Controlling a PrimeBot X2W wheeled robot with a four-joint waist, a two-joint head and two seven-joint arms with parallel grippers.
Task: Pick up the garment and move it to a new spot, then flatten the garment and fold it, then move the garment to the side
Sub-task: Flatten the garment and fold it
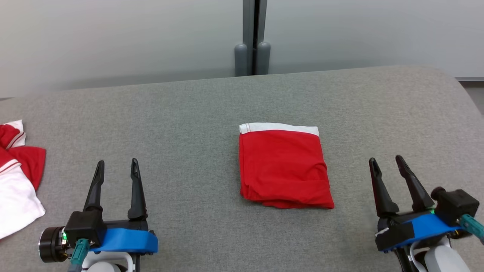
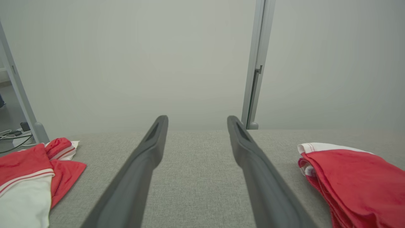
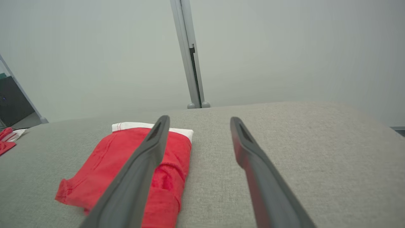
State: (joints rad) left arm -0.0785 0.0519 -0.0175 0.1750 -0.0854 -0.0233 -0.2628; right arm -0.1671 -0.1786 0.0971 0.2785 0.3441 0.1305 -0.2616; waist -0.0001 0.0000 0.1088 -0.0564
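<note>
The garment (image 1: 283,166) is red with a white band along its far edge, folded into a neat rectangle in the middle of the grey table (image 1: 196,113). It also lies at the right of the left wrist view as the garment (image 2: 357,177) and left of centre in the right wrist view as the garment (image 3: 126,167). My left gripper (image 1: 116,167) stands open at the lower left, well apart from the fold, nothing between its fingers. My right gripper (image 1: 385,160) is open at the lower right, a short way right of the garment, holding nothing.
A loose pile of red and white clothes (image 1: 17,170) lies at the table's left edge, also seen as the pile of clothes (image 2: 31,171). A grey post (image 1: 252,37) stands behind the table against the pale wall. The table's right edge curves away at the far right.
</note>
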